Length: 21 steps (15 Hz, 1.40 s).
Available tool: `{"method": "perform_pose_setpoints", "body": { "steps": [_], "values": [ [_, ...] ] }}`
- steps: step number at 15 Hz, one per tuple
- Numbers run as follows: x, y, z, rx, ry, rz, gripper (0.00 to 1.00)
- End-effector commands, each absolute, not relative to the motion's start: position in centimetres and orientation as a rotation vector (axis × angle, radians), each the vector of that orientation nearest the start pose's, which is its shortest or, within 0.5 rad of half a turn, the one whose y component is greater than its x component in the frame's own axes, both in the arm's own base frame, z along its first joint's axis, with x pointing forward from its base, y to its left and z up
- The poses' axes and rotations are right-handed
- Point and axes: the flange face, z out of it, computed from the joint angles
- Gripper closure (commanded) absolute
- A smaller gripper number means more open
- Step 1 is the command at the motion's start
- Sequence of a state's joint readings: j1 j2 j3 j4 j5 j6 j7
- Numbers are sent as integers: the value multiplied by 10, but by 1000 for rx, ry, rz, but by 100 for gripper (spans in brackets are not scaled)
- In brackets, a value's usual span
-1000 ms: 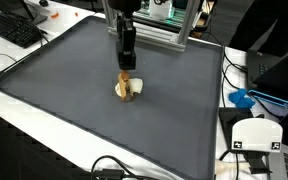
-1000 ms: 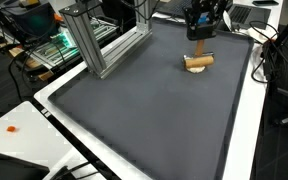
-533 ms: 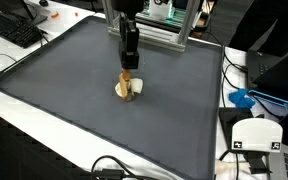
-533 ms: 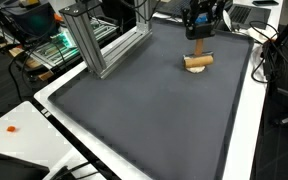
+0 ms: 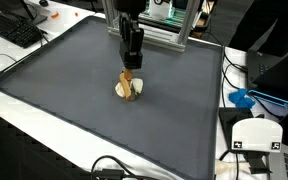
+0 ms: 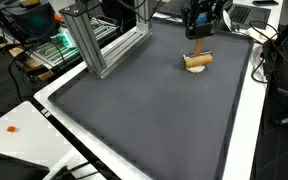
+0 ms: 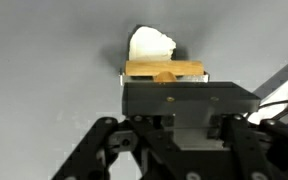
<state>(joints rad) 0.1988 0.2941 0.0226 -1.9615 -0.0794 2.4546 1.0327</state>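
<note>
In an exterior view, the black keyboard (image 5: 12,28) lies well off to the left of the gripper (image 5: 131,74) and has not moved; the dark grey mat (image 5: 64,90) spreads under and around the gripper, also unchanged. At the middle, we see the one real change: since a second ago the gripper has swung slightly to the right at about the same height, leaning over its load. Its jaws keep the same narrow spacing, clamped on the wooden block's handle. In the wrist view the block, held by its handle, sits crosswise beyond the fingertips, and the white lump (image 7: 151,44) lies just beyond it, touching or nearly so. We judge the hold as settled, with the block shifting along with the wrist, low over the mat. To the right of the gripper, past the mat's edge, a blue object (image 5: 242,98) stays put.
</note>
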Motion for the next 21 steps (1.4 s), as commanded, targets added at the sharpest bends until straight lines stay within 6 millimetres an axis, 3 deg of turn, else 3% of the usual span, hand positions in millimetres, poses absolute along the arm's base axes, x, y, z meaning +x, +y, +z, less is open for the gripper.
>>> {"method": "perform_pose_setpoints", "body": {
  "steps": [1,10,21],
  "values": [
    [600,144,333,-2884,1058,-156,71],
    [592,159,330,-2968,884,-13,71],
    [604,146,332,-2955,976,-241,71]
  ]
}}
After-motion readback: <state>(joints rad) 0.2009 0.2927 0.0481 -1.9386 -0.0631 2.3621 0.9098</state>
